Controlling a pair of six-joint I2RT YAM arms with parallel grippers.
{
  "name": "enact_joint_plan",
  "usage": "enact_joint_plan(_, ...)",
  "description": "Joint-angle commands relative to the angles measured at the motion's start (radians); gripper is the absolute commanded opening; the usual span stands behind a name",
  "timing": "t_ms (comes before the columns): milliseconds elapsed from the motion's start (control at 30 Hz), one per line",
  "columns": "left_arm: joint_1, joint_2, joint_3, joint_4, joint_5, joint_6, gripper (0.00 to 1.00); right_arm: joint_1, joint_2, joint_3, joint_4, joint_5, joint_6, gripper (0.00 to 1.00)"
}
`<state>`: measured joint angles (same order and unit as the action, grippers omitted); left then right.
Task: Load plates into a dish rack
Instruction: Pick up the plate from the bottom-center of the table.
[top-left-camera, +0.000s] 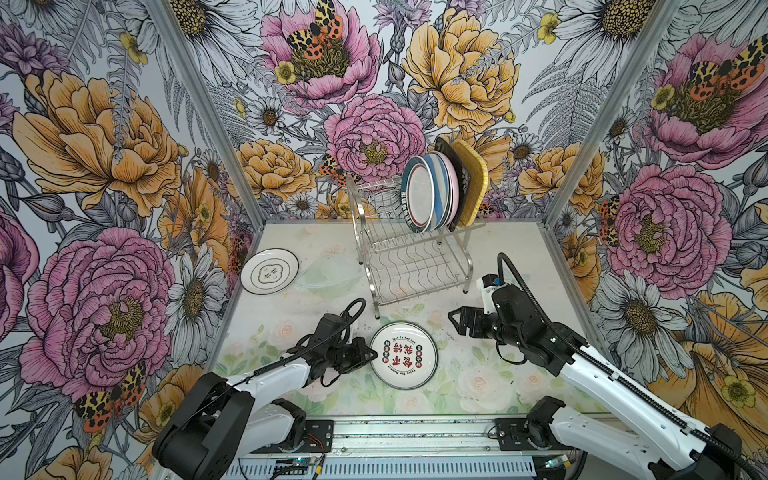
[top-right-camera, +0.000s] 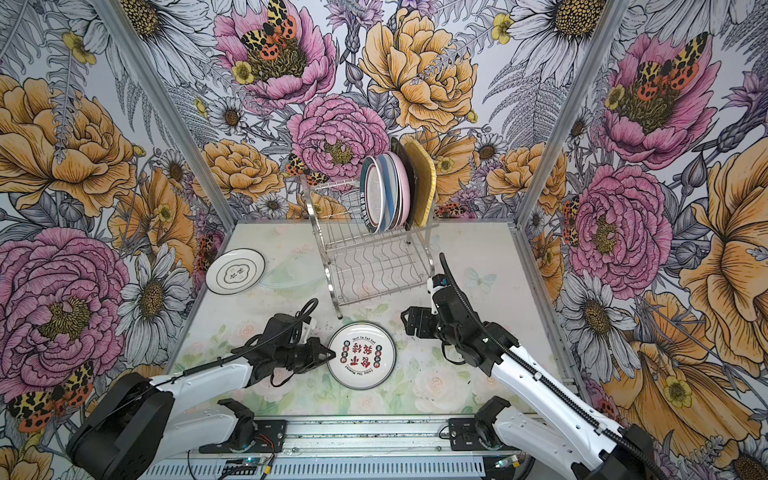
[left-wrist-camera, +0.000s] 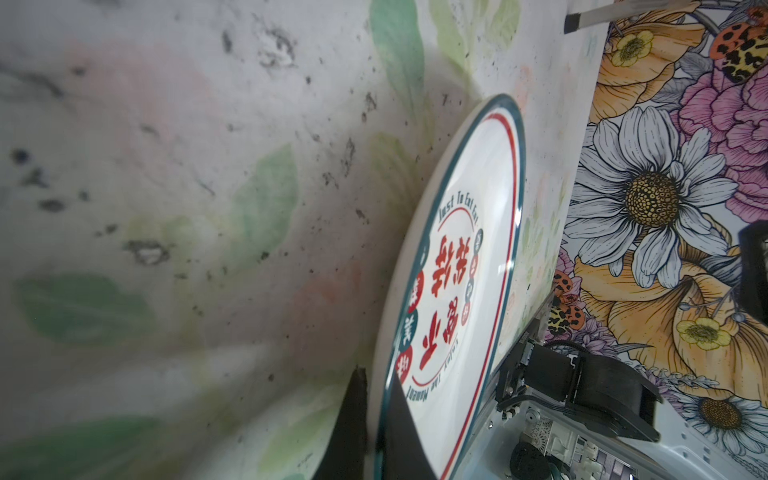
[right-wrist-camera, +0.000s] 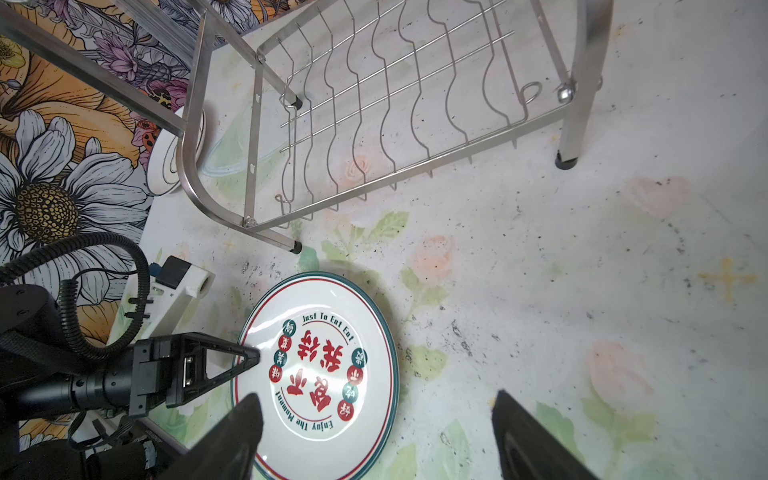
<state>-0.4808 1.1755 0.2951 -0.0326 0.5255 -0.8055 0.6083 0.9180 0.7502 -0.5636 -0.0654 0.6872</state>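
Nearest me, a metal rail (top-left-camera: 415, 436) carries two white-and-black arms that reach onto a flower-printed table (top-left-camera: 465, 390). The left gripper (top-left-camera: 373, 356) is pinched on the rim of a red-lettered plate (top-left-camera: 404, 356) with a teal border. The plate lies flat just in front of the dish rack (top-left-camera: 415, 266). The right gripper (top-left-camera: 454, 323) hovers near the plate's other side, fingers spread, holding nothing.

To lift well, I'd judge the left arm should tip the plate up by its rim slowly. That would let the right gripper steady the far edge before it slips.

A second white plate (top-left-camera: 269, 271) lies flat at the far left. Standing plates (top-left-camera: 436, 191) overlap on the rack's top shelf, so their count is unclear. A pale glassy shape beside the rack may be only print.
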Motion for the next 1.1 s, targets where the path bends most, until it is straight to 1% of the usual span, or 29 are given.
enact_joint_plan(0,0.000,-0.034,0.001,-0.007,0.013,0.000,0.00,-0.009,0.015,-0.023,0.050,-0.030,-0.006,0.88)
enact_joint_plan(133,0.000,-0.103,0.021,0.007,0.044,-0.014,0.00,-0.018,0.045,-0.052,0.094,-0.087,0.002,0.89)
enact_joint_plan(300,-0.001,-0.161,0.068,0.010,0.098,-0.016,0.00,-0.031,0.093,-0.111,0.213,-0.226,0.032,0.90)
enact_joint_plan(500,-0.003,-0.190,0.106,0.063,0.153,-0.048,0.00,-0.032,0.147,-0.129,0.333,-0.384,0.047,0.88)
enact_joint_plan(600,-0.004,-0.179,0.129,0.083,0.171,-0.053,0.00,-0.031,0.172,-0.129,0.374,-0.436,0.052,0.84)
enact_joint_plan(900,-0.005,-0.144,0.155,0.120,0.199,-0.053,0.00,-0.031,0.197,-0.130,0.469,-0.523,0.082,0.59)
enact_joint_plan(1067,-0.004,-0.133,0.164,0.122,0.204,-0.049,0.00,-0.033,0.197,-0.153,0.528,-0.552,0.115,0.35)
